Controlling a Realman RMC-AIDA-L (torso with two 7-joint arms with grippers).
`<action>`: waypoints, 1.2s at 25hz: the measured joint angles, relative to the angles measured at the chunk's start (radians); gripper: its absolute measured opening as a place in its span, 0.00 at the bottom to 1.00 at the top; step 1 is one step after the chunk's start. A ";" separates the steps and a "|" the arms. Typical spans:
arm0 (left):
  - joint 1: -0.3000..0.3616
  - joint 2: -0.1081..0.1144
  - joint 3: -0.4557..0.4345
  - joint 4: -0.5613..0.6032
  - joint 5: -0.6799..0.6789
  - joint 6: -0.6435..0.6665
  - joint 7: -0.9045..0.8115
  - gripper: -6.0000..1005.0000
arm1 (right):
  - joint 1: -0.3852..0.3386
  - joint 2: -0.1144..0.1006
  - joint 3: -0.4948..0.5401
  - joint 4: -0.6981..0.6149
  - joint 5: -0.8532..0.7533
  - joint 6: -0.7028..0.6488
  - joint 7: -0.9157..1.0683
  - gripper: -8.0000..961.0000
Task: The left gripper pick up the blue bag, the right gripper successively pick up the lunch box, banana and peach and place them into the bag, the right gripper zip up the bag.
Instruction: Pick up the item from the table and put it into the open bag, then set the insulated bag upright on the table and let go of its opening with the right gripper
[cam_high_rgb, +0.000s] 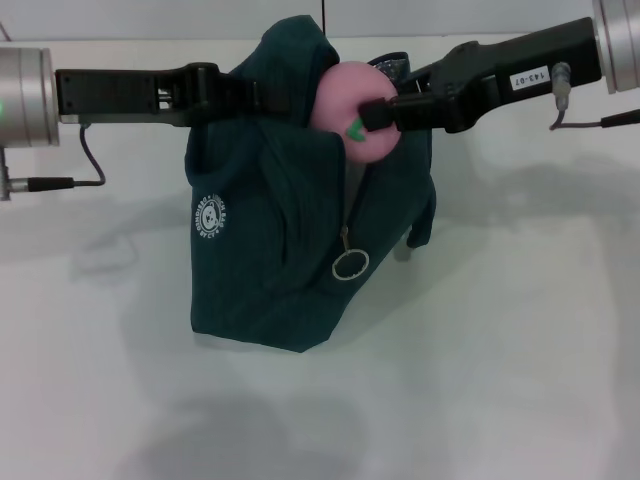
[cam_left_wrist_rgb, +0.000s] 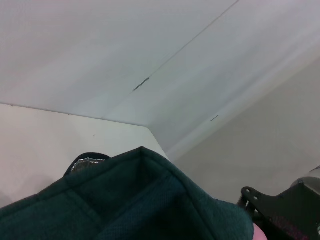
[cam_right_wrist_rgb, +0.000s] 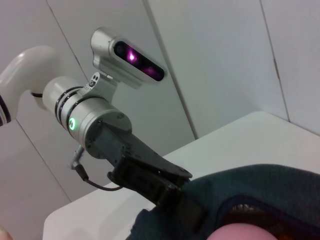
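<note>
The blue bag (cam_high_rgb: 280, 250) stands on the white table, its top held up by my left gripper (cam_high_rgb: 262, 98), which is shut on the bag's upper edge. My right gripper (cam_high_rgb: 372, 112) is opening against the pink peach (cam_high_rgb: 345, 100) at the bag's open top. The bag's ring zip pull (cam_high_rgb: 350, 264) hangs on its front, beside the white logo (cam_high_rgb: 208, 218). In the right wrist view the peach (cam_right_wrist_rgb: 240, 232) sits at the bag's mouth (cam_right_wrist_rgb: 260, 195), with the left gripper (cam_right_wrist_rgb: 170, 197) on the fabric. The lunch box and banana are out of view.
The white table (cam_high_rgb: 520, 330) surrounds the bag. A wall with panel seams rises behind it (cam_left_wrist_rgb: 150, 60). The left arm's silver wrist with a green light (cam_right_wrist_rgb: 85, 120) is at the left side of the bag.
</note>
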 joint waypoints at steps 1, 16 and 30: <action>0.000 0.000 0.000 0.000 0.000 0.000 0.000 0.04 | -0.001 0.000 0.000 -0.002 0.005 0.000 -0.003 0.20; 0.000 0.000 0.000 0.000 0.000 0.000 0.000 0.04 | -0.015 -0.006 0.010 -0.007 0.035 -0.002 -0.013 0.55; 0.007 -0.002 -0.001 0.000 0.000 0.000 0.002 0.04 | -0.217 -0.010 0.227 -0.015 0.060 -0.011 0.154 0.65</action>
